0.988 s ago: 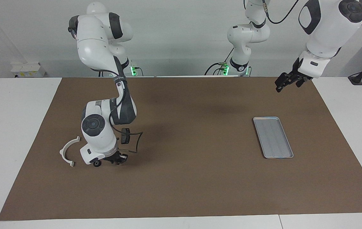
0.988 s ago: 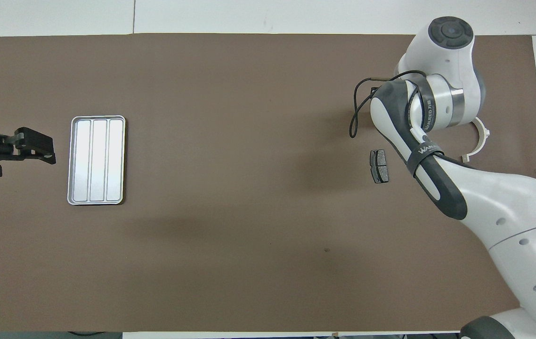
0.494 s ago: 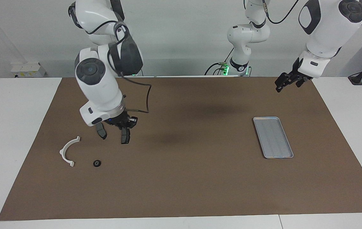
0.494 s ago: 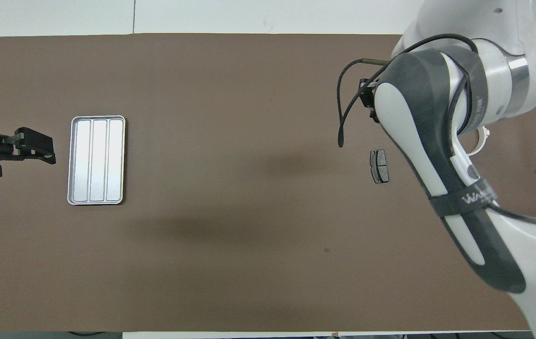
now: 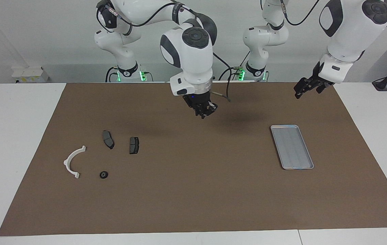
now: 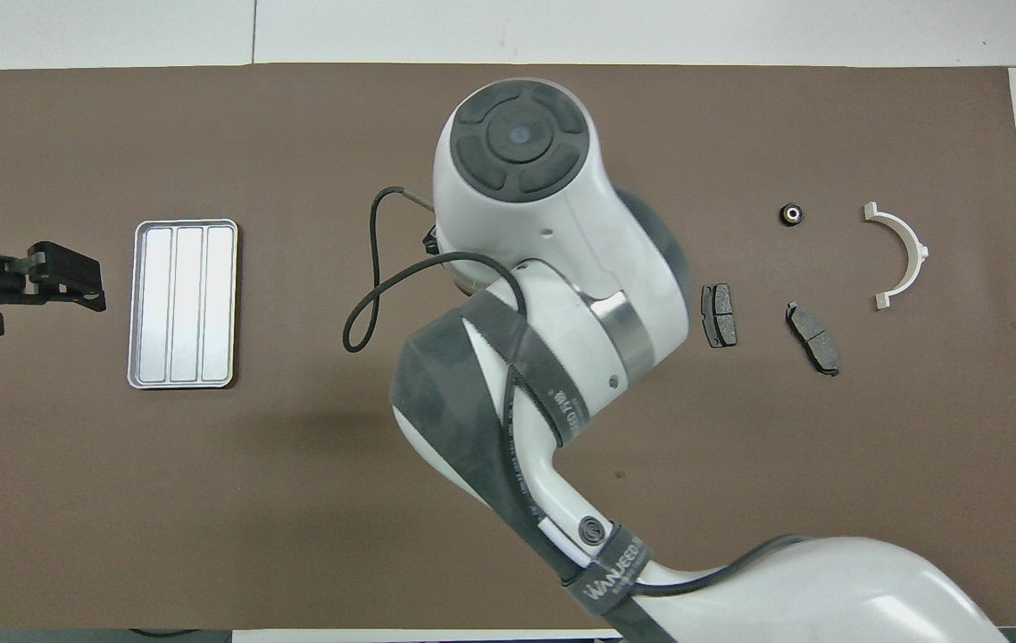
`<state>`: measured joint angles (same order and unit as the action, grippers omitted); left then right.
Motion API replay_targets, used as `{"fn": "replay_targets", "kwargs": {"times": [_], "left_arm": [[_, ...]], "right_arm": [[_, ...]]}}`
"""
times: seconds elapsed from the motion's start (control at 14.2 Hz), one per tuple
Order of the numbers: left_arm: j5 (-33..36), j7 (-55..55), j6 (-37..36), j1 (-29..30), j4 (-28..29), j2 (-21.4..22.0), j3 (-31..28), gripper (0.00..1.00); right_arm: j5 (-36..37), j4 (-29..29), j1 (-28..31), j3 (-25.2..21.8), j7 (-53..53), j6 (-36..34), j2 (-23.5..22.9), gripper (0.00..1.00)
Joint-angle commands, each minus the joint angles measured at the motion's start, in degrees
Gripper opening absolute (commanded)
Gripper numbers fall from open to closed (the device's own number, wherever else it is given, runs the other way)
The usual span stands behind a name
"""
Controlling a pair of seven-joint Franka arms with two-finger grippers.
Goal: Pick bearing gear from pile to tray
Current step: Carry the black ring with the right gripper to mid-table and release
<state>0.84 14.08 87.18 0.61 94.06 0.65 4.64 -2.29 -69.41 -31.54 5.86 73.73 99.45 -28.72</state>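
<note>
Brown matting point(image 5: 193, 190) covers a white table. Raised over the mat's middle, the right gripper point(image 5: 204, 111) has its fingertips a little apart; whether they pinch a small part cannot be told. One small black round part point(image 5: 103, 174) lies toward the right arm's end, well apart from those fingers, with two dark brake-pad pieces point(image 5: 108, 139) point(image 5: 134, 145) and one white half-ring bracket point(image 5: 73, 162). One silver tray point(image 5: 291, 146) lies toward the left arm's end. The left gripper point(image 5: 306, 87) waits, fingers spread, over the mat's edge. The right arm's strap bears lettering, not fully readable.
</note>
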Motion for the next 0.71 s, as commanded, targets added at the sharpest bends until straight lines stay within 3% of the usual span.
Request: {"fn": "replay_targets", "kwargs": {"times": [0.0,0.28,0.64], "left_arm": [[-0.6,-0.4,-0.7,0.4,0.7,1.2,0.3,1.00],[-0.6,-0.3,-0.6,0.4,0.7,1.1,0.3,1.00],[-0.6,-0.4,-0.7,0.4,0.7,1.2,0.3,1.00]], "right_arm": [[-0.9,-6.3,-0.9,-0.2,2.1,6.4,-0.7,0.00],[3.8,-7.4,-3.9,-0.2,7.1,13.8,-8.1,0.00],[4.7,-13.1,-4.8,-0.2,7.3,21.7,-8.9,0.00]]}}
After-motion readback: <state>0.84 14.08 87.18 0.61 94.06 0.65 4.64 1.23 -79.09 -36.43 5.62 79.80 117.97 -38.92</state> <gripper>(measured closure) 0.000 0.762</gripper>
